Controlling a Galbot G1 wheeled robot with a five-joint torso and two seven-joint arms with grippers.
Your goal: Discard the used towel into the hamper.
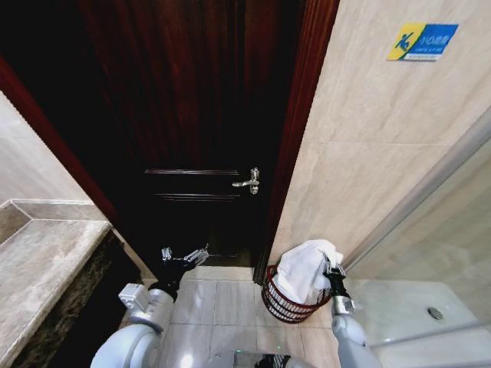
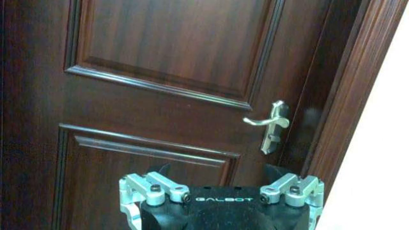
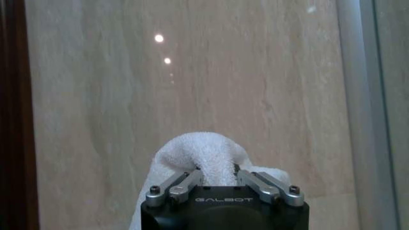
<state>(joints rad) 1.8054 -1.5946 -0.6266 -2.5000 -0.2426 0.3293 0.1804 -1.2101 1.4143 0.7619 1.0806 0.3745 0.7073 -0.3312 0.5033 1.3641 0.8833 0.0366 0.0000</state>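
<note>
Now the white towel (image 1: 304,272) hangs bunched over the hamper (image 1: 285,303), which stands on the floor tiles against the beige wall, at about five o'clock from the door handle (image 1: 248,181). At the towel's three o'clock edge, the right gripper (image 1: 332,269) pinches a fold. Over at nine o'clock, the left gripper (image 1: 184,255) hovers with fingers spread, facing the dark wooden door (image 1: 192,115).

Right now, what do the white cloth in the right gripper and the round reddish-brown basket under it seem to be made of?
The white towel, pinched in the right gripper, looks like soft looped terry: nubbly and folded. The reddish-brown hamper seems to be coated wire: thin openwork ribs, slightly glossy.
</note>
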